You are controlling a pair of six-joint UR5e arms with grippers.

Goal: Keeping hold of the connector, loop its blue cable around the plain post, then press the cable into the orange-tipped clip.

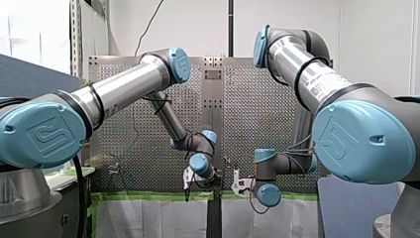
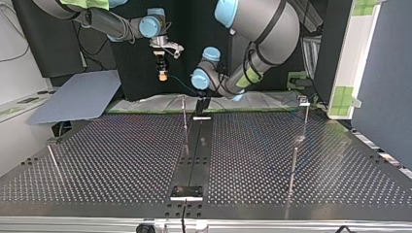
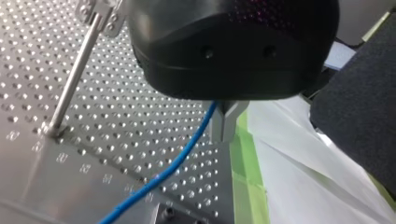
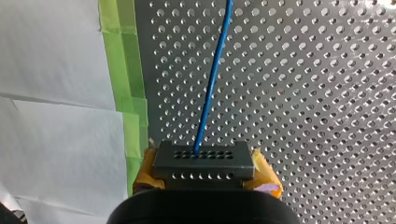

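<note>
Between yellow pads (image 4: 265, 173) of right gripper (image 4: 205, 169): connector (image 4: 204, 160), clamped, blue cable (image 4: 212, 79) leading ahead. Left gripper (image 3: 225, 123): fingers (image 3: 219, 125) narrow, cable beside, possibly pinched. Risk: tension skewing connector.

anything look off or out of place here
Nothing stands out. The connector sits square between my right gripper's yellow pads, and the blue cable runs out of it unkinked over the perforated table.

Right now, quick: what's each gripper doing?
My left gripper: closed on the blue cable.
My right gripper: closed on the connector.
</note>
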